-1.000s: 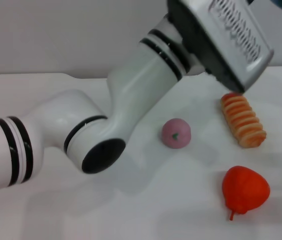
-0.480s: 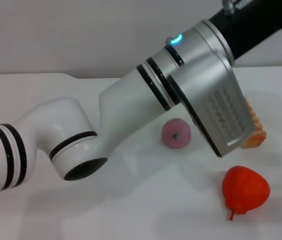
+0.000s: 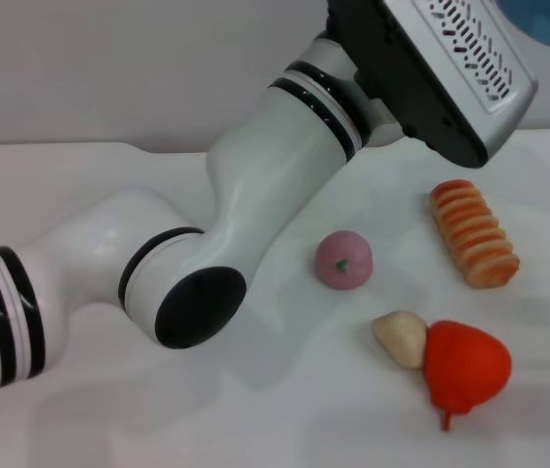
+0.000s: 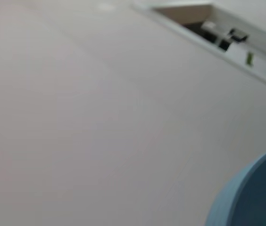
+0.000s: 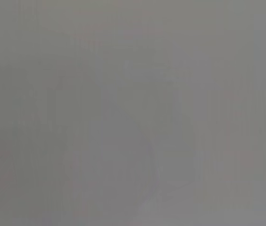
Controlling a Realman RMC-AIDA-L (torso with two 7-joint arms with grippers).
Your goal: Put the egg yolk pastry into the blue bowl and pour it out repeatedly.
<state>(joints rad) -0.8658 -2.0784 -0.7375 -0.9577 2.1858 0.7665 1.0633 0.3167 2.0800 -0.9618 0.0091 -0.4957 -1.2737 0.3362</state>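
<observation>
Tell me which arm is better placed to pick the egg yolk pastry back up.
Left, probably. The left arm reaches across the table, its wrist above the food, with the blue bowl beside it. The egg yolk pastry lies against the red fruit. No right arm shows.

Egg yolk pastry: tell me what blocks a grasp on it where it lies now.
The small pale cream egg yolk pastry lies on the white table, touching the red strawberry-shaped toy on its right. That side is blocked; above and on its other sides nothing visible stands. The round light-blue plastic bowl is up at the left arm's end.
</observation>
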